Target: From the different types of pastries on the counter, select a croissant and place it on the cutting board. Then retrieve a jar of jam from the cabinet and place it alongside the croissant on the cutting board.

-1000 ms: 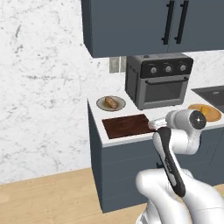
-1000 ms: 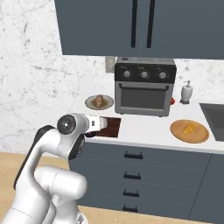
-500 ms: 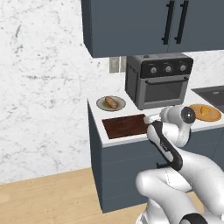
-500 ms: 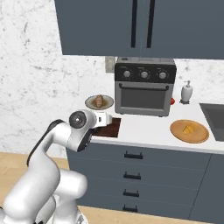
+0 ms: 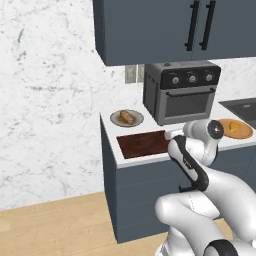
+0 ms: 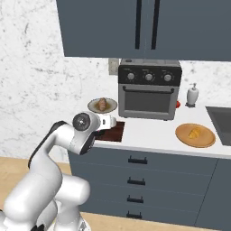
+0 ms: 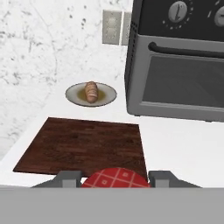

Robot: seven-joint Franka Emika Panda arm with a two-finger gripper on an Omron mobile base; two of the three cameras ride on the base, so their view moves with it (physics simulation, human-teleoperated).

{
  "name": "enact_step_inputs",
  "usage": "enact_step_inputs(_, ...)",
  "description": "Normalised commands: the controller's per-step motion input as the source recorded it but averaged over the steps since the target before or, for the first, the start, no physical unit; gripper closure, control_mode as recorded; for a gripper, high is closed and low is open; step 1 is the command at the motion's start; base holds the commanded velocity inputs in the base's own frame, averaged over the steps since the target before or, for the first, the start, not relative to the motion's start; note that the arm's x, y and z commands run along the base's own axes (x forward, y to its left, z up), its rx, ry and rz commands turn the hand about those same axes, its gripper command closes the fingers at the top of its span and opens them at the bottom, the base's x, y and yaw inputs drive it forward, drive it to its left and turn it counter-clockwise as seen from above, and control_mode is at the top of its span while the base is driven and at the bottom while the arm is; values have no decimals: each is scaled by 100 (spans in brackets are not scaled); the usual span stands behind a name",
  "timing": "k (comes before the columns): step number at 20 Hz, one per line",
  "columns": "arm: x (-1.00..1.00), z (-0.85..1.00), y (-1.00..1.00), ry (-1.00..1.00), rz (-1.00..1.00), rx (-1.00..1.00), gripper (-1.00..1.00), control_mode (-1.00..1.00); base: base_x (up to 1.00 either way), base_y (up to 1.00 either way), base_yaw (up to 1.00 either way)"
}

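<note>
A: Where's your jar of jam (image 7: 115,177)?

B: Clamped in your end effector (image 7: 114,178), at the cutting board's (image 7: 87,146) near edge. The croissant (image 6: 195,132) sits on its plate, so release late or the jar could tip onto the counter (image 7: 183,144).

The smooth white counter (image 5: 150,159) carries a dark-brown wooden cutting board (image 7: 83,146) at its front left corner, a grey plate (image 7: 75,97) behind it, a black toaster oven (image 6: 149,89), and a round light-wood plate (image 6: 195,140).

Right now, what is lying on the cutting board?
In the hand view the cutting board shows bare wood grain, with no croissant on it. Its near edge is covered by the red checked jar lid held between the gripper fingers, so that strip cannot be checked.
</note>
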Motion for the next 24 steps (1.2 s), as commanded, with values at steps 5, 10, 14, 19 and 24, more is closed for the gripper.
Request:
enact_step_inputs(5,2,0,0,-2,0,8,100,-100,0,0,0)
enact_step_inputs(10,0,0,0,0,0,11,100,-100,0,0,0)
enact_step_inputs(14,0,0,0,0,0,11,100,-100,0,0,0)
enact_step_inputs(19,4,0,0,0,0,11,100,-100,0,0,0)
enact_step_inputs(24,12,0,20,0,0,0,100,-100,0,0,0)
